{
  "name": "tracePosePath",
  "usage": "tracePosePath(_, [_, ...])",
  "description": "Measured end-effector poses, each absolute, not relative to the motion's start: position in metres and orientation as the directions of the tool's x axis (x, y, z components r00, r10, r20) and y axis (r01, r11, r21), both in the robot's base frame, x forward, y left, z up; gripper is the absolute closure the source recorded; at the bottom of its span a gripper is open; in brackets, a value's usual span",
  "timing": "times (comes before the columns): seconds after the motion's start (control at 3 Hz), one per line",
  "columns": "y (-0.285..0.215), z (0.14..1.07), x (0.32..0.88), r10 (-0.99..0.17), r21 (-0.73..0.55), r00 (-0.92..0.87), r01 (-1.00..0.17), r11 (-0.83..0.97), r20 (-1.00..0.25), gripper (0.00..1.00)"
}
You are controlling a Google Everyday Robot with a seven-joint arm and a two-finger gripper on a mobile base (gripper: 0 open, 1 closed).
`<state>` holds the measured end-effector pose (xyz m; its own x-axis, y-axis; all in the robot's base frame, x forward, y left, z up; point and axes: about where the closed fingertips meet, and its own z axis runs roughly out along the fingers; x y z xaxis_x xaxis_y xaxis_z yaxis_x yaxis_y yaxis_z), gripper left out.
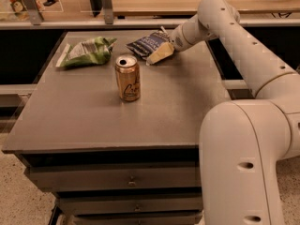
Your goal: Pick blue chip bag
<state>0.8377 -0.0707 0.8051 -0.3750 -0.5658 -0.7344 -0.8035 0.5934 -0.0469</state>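
The blue chip bag [144, 43] is a dark navy foil bag with white lettering, lying at the back middle of the grey table [122, 121]. My gripper [159, 48] is down at the bag's right end and touches it, reaching in from the right on the white arm [234, 41]. The bag's right edge is hidden behind the gripper. The gold soda can [127, 78] stands upright just in front of the bag. The green-and-white snack bag [89, 52] lies to the left of it.
A raised rail with metal posts [105, 8] runs behind the table's back edge. Drawers [126, 179] sit under the tabletop. The robot's white body [243, 168] fills the right foreground.
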Motion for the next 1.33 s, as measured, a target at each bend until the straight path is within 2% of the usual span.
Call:
tracePosePath(0.67, [-0.0707, 0.8162, 0.8376, -0.566, -0.047, -0.375, -0.804, 0.593, -0.735, 0.87])
tracePosePath(1.0, [-0.0707, 0.8199, 0.8375, -0.565, -0.047, -0.375, -0.804, 0.593, -0.735, 1.0])
tracePosePath(1.33, [-0.0708, 0.82, 0.8375, -0.565, -0.047, -0.374, -0.803, 0.593, -0.735, 1.0])
